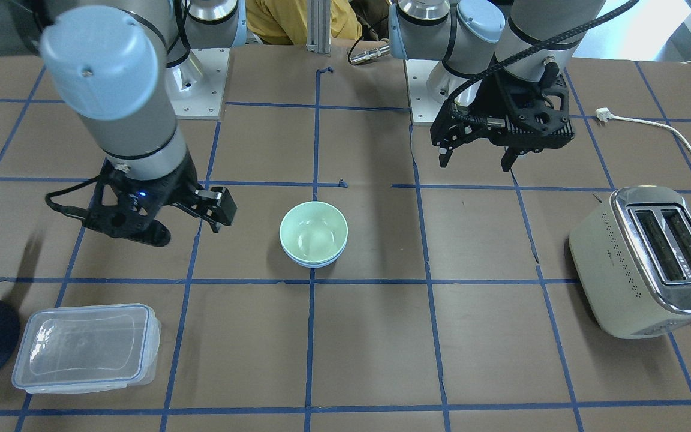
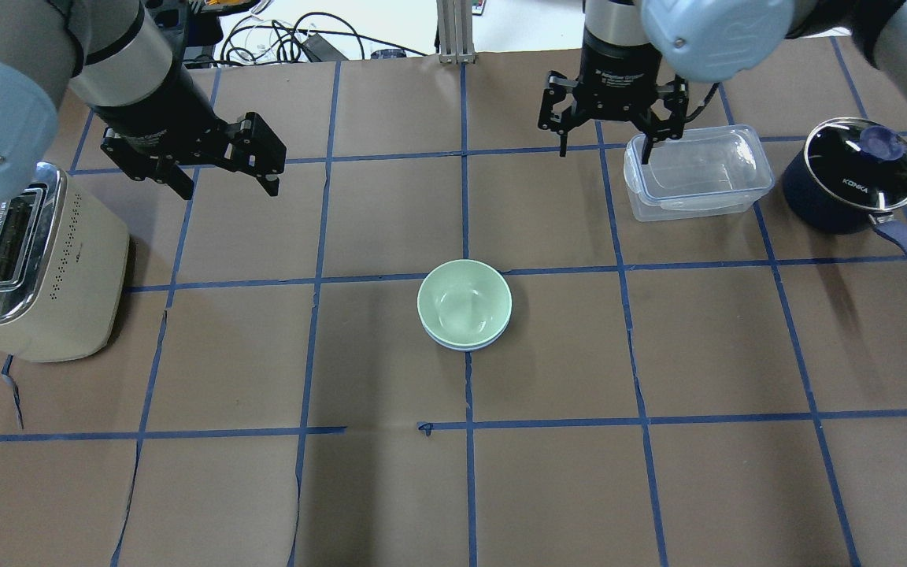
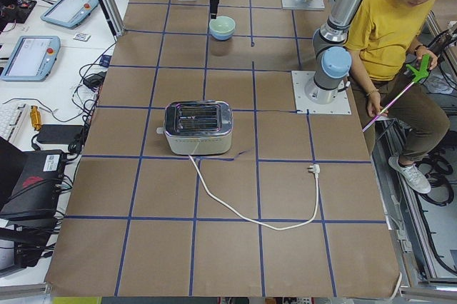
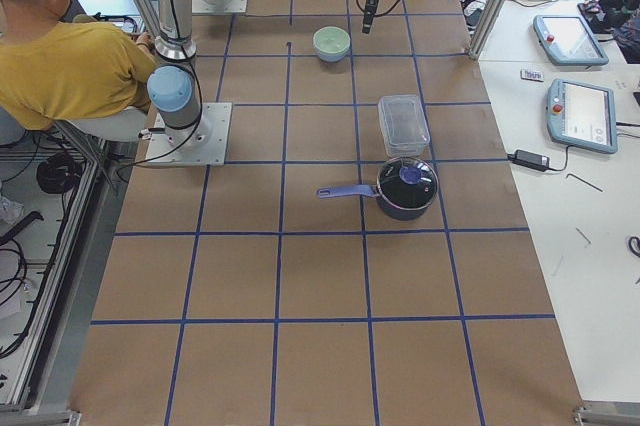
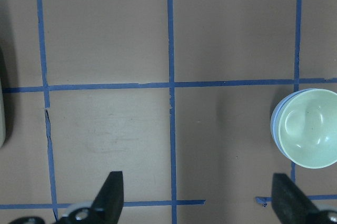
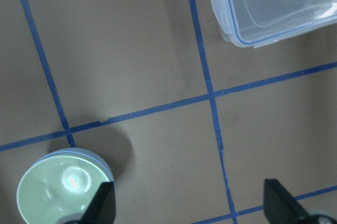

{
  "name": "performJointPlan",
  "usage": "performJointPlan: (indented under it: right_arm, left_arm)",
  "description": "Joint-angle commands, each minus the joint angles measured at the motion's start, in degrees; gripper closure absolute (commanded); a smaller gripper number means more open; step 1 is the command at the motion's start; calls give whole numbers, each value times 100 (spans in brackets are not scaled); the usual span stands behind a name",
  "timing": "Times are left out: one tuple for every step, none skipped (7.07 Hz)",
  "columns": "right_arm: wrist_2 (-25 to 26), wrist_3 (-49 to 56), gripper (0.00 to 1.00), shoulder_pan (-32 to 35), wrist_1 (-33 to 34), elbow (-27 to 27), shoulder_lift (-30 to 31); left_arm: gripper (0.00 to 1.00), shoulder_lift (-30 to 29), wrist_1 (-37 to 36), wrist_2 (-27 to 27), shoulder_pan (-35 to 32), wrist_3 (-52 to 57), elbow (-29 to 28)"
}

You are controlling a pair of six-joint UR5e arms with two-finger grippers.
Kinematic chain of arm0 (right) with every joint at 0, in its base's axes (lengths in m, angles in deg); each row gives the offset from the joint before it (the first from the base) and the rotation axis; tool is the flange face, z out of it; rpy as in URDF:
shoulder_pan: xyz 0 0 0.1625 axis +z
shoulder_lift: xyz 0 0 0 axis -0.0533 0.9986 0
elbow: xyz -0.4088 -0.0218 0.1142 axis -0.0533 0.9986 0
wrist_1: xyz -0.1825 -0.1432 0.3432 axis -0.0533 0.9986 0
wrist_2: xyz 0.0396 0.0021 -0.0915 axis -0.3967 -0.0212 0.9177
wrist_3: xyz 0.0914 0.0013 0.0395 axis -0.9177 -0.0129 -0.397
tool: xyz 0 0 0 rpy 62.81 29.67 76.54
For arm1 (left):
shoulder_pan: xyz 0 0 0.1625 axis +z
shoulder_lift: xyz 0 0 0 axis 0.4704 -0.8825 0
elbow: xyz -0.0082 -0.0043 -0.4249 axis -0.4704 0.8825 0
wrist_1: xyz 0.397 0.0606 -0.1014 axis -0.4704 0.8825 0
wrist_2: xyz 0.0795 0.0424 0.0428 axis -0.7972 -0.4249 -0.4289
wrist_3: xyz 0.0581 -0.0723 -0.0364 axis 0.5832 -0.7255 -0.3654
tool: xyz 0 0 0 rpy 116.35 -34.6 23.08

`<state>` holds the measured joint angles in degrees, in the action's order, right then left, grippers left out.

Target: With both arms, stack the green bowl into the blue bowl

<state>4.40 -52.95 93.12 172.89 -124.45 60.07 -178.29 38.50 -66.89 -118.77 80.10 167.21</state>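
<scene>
Green bowl (image 2: 464,299): smooth, glossy, plastic-looking, w/ bright highlights inside. Blue bowl (image 5: 274,120): same sheen on the bit of rim showing. Table (image 2: 705,346): matt brown paper-like sheets w/ blue tape lines. Toaster (image 2: 44,283): cream satin body, polished chrome top. Container (image 2: 697,169): clear plastic. Pot (image 2: 847,181): dark glossy body, glass lid w/ metal rim.

I have open tabletop (image 2: 264,354) all round the green bowl (image 2: 463,298). Toaster (image 2: 44,268) blocks the far left; clear container (image 2: 697,169) and saucepan (image 2: 847,177) crowd the far right.
</scene>
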Motion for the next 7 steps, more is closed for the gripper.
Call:
performJointPlan:
  right_arm:
    - [-6,506,0,-615,-387,-326,658]
    - [3,1509,0,-722,-389,-449,826]
    - [82,1806,0,-706,-284,-694,933]
    - [-13,1766,0,-697,-274,-888,1125]
    - [-32,1783,0,-697,-39,-1055,1266]
    - [-15,1792,0,-705,50,-1118,1363]
    - [-14,1792,0,-706,-27,-1127,1477]
  left_arm:
    - [0,-11,3,-13,1,0,-23]
    - [0,-20,-5,-48,1,-9,-33]
    - [0,-20,-171,-49,1,-61,-41]
    - [0,-37,-338,-49,1,-62,-42]
    - [0,-37,-348,-40,1,-62,-42]
    - [0,-2,-348,-14,-7,-70,19]
    - [0,-20,-348,-13,1,-62,3]
